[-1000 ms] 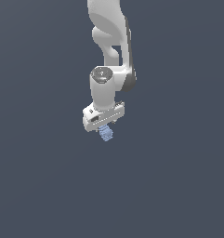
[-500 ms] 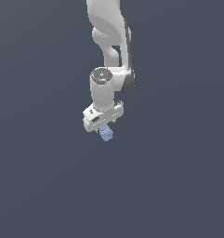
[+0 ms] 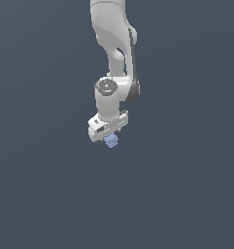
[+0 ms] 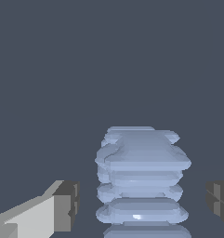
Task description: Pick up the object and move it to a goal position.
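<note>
Wrist view shows the white robot gripper [image 4: 143, 204] spread wide, fingertips [image 4: 67, 204] clear of the small pale blue ridged lumpy object [image 4: 141, 179], probably lined up to close on it.

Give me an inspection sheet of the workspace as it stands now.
Surface: plain dark grey-blue ground, no markings seen.
Job's things: small pale blue ridged blocky object sits just under the gripper; in the wrist view it lies between the fingers with gaps on both sides.
Goal position: no marker seen.
Clutter: nothing seen.
Grippers: white gripper open, grey finger pads apart from the object.
Cables: nothing seen.
Surroundings: white robot arm only.
</note>
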Robot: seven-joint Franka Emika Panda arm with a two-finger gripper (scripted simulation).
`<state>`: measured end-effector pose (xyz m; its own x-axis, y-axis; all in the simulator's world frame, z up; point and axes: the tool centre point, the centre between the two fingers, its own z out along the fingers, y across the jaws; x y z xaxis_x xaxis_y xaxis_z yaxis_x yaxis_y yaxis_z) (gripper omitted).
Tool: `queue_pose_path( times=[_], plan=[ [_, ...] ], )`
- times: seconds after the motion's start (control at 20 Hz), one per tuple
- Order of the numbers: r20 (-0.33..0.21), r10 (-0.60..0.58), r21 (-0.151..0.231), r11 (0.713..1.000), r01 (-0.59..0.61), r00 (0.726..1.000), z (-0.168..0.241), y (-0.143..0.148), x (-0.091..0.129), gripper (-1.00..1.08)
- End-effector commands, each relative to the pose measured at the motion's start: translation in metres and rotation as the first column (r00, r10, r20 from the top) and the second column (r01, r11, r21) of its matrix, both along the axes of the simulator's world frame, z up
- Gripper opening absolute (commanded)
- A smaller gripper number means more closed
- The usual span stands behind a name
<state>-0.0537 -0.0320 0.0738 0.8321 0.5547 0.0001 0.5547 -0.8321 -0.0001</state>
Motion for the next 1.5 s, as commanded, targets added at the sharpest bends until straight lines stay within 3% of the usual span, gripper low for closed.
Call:
queue_pose_path(
  times=[0.0, 0.3, 0.35, 1.0, 1.45],
  plan=[
    [0.000, 0.001, 0.000, 1.000, -0.001, 1.000, -0.011, 0.000, 0.000, 1.00],
    [0.000, 0.002, 0.000, 1.000, -0.002, 1.000, -0.021, 0.000, 0.000, 1.00],
    [0.000, 0.002, 0.000, 1.000, -0.002, 1.000, -0.021, 0.000, 0.000, -1.00],
    [0.001, 0.001, -0.001, 1.000, -0.001, 1.000, -0.018, 0.001, 0.002, -1.00],
    [0.001, 0.001, -0.001, 1.000, -0.001, 1.000, 0.017, 0.022, 0.015, -1.00]
  ],
)
